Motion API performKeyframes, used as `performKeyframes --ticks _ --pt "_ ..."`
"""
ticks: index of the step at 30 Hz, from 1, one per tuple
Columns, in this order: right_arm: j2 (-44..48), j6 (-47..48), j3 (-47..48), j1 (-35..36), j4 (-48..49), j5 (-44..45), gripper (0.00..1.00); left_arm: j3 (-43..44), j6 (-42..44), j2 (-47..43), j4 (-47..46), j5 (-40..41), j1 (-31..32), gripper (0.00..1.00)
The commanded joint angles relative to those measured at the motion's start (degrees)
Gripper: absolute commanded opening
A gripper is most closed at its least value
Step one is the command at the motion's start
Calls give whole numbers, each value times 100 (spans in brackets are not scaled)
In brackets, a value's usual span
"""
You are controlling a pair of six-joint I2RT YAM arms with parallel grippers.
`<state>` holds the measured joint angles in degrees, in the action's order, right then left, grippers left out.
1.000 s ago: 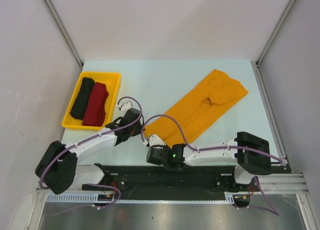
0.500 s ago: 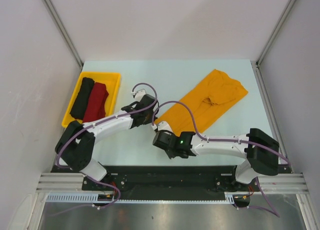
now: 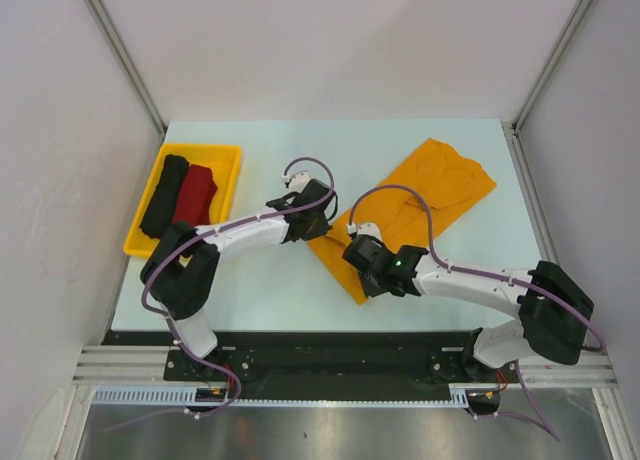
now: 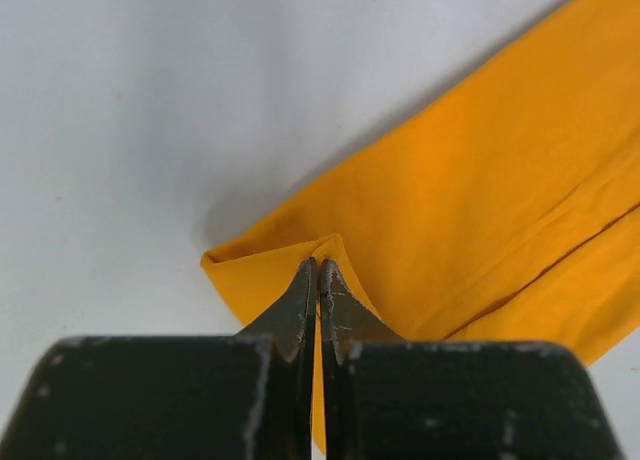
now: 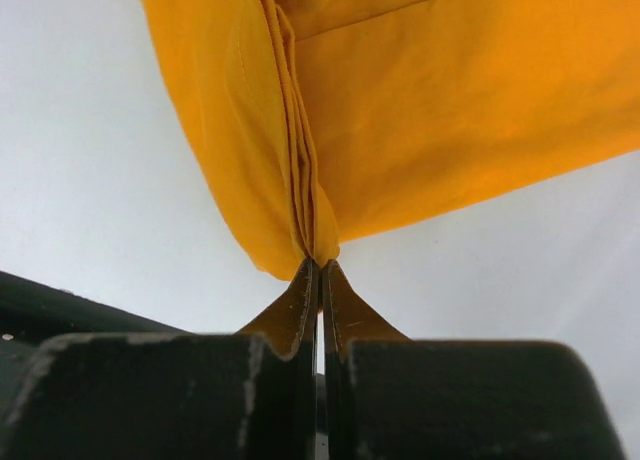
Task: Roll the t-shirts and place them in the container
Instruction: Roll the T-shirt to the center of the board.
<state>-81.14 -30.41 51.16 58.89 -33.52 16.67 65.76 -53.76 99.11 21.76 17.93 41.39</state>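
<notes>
The mustard orange-yellow t-shirt (image 3: 420,195) lies folded into a long strip, slanting from the table's far right toward the middle. My left gripper (image 3: 318,220) is shut on the strip's near left corner (image 4: 300,255). My right gripper (image 3: 360,265) is shut on the bunched near end of the shirt (image 5: 300,180). The near end is lifted and turned over onto the strip. A dark red rolled t-shirt (image 3: 192,195) and a black rolled t-shirt (image 3: 163,192) lie in the yellow tray (image 3: 228,160).
The yellow tray stands at the table's far left. Grey walls with metal rails close in the table on the left, far and right sides. The black base rail (image 3: 320,365) runs along the near edge.
Both grippers have moved away from the near edge, carrying the shirt's near end up and over the strip. The strip on the table now looks shorter.
</notes>
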Motion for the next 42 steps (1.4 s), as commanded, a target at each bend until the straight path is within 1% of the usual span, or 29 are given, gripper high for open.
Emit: performKeyframes --ticks 1,12,15,16,17,18,19,20,21,22,23,24,26,27,28,29,30,31,32,33,34,35,37,40,42 --pt "222 35 -141 -228 240 -164 0 394 -21 222 -84 -9 71 0" --pt "161 246 -431 -695 574 -366 0 693 102 627 -75 -27 80 0" --pt "134 308 -466 -791 610 -348 0 754 225 706 -198 -71 80 0" --pt "134 308 -484 -818 627 -340 0 763 260 706 -233 -79 80 4" --pt "151 325 -492 -853 610 -331 1 772 339 697 -242 -88 80 11" --pt "230 334 -493 -905 583 -313 4 772 400 671 -286 -88 80 26" --pt "300 343 -484 -949 548 -304 13 763 488 575 -347 -106 71 33" --pt "388 369 -484 -1002 522 -322 20 711 637 496 -365 -115 71 42" --pt "485 404 -475 -1124 504 -322 26 684 673 400 -357 -71 63 66" --pt "720 405 -423 -1187 400 -339 35 641 726 294 -357 -36 63 73" --pt "818 405 -379 -1239 346 -348 39 484 892 -3 -383 -44 45 78" --pt "950 361 -352 -1292 233 -348 41 386 954 -128 -426 -53 45 81" --pt "1162 299 -282 -1267 179 -339 43 167 998 -461 -374 -53 45 78" --pt "1188 238 -282 -1249 196 -400 42 70 999 -567 -435 -236 54 70" --pt "1189 116 -282 -1153 240 -462 36 -53 973 -664 -514 -333 71 65" --pt "1136 28 -282 -1065 301 -593 33 -341 894 -752 -637 -482 97 60" --pt "1066 -34 -282 -934 493 -594 30 -483 841 -883 -847 -701 133 48" --pt "970 -96 -282 -628 582 -551 28 -728 780 -928 -953 -834 142 40" --pt "760 -218 -282 -546 653 -472 27 -844 657 -963 -1085 -966 168 25" --pt "610 -298 -282 -485 741 -463 24 -941 621 -964 -1408 -1115 177 18" --pt "487 -351 -282 -458 768 -480 22 -1046 586 -920 -1524 -1404 203 13" --pt "268 -429 -290 -432 794 -384 20 -1065 533 -876 -1604 -1502 255 6" --pt "143 -500 -395 -440 855 -252 18 -1048 542 -701 -1806 -1739 308 0" --pt "46 -641 -668 -624 987 -225 16 -1047 498 -446 -2017 -2109 405 0" --pt "-15 -702 -817 -695 1145 -339 16 -1117 419 -349 -2149 -2171 423 0"
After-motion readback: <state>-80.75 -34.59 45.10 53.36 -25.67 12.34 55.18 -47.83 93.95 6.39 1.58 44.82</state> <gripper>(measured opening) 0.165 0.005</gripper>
